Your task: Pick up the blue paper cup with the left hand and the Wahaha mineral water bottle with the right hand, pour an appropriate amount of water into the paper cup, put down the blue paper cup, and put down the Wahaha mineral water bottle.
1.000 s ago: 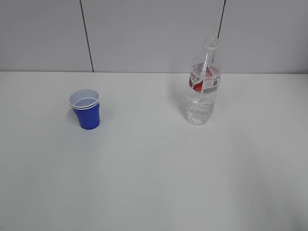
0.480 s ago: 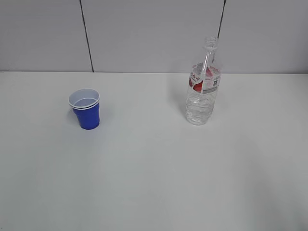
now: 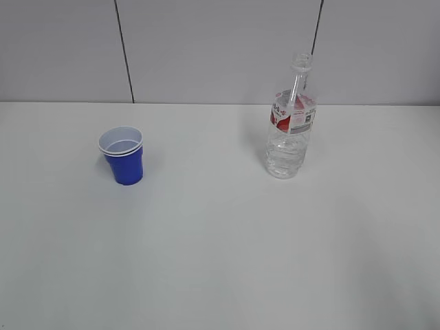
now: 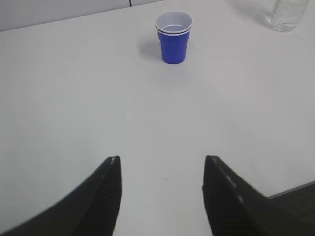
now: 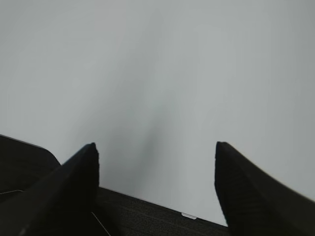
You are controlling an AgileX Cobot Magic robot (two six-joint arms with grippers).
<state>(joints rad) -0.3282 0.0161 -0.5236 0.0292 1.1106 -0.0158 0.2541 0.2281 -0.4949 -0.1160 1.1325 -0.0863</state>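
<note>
Left claw (image 4: pixel 161 162) agape, blue paper cup (image 4: pixel 173 37) well ahead

Exterior view: slanted down from front, facing wall, part of counter (image 3: pixel 220 261) in frame. Left wrist view: low, behind own open jaws, facing blue paper cup (image 4: pixel 173 37) from afar; shares cup and bottle (image 4: pixel 287 14) base with exterior. Right wrist view: close, blank counter only beyond jaws.

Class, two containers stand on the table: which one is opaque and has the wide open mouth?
The blue paper cup, short with a white rim. The Wahaha mineral water bottle is tall, clear and narrow-necked.
</note>
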